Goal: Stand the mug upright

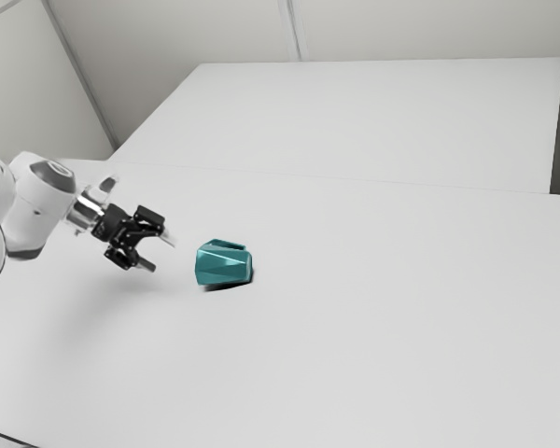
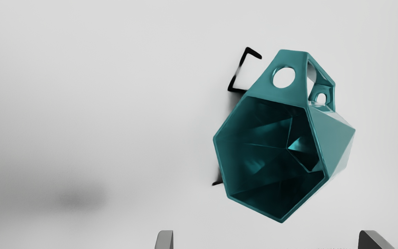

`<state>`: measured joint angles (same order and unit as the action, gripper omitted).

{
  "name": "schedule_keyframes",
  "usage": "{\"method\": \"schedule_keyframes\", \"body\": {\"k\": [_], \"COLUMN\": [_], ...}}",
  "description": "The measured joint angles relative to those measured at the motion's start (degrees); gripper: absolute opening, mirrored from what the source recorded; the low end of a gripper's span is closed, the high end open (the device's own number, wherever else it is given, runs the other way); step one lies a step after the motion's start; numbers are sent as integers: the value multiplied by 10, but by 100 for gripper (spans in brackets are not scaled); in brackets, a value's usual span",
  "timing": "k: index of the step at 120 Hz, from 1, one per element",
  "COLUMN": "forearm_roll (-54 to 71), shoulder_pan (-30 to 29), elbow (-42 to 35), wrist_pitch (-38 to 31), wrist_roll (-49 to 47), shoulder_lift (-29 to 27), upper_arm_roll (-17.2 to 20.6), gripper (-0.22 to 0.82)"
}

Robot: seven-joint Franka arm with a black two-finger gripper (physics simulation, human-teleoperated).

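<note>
At the exterior view's left, our arm (image 1: 42,201) reaches in over the pale counter (image 1: 401,327), its jaws spread wide and holding nothing. They stand apart from the mug, aimed toward it; we judge the wide spread is meant to leave room for the body or a wall of the cup.

Just beyond them, left of centre in the exterior view, the teal mug (image 1: 224,266) lies on its side on the counter. Its mouth (image 2: 271,152) faces our jaws and its base points toward the exterior view's right, while the handle (image 2: 266,86) rises along the upper side, clear of the surface. The flat facets probably keep it from rolling as a round cup would. A dark shadow (image 1: 226,287) edges its underside.

The righting is all to do, and we take the approach to be the step in hand. With the open end nearest, the next move likely calls for closing on the rim or body, then lifting and turning until the base is down. Too shallow a bite could let the slanted faces slip; a low push could send the mug sliding farther off.
</note>
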<state>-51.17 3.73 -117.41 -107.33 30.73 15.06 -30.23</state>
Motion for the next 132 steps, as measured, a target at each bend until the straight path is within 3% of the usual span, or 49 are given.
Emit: {"method": "schedule_keyframes", "body": {"k": [56,132], "forearm_roll": [-97,-158], "shoulder_pan": [11,51], "elbow": [11,9], "wrist_pitch": [17,12], "wrist_roll": [102,155], "shoulder_lift": [31,55], "upper_arm_roll": [1,8], "gripper": [58,54]}}
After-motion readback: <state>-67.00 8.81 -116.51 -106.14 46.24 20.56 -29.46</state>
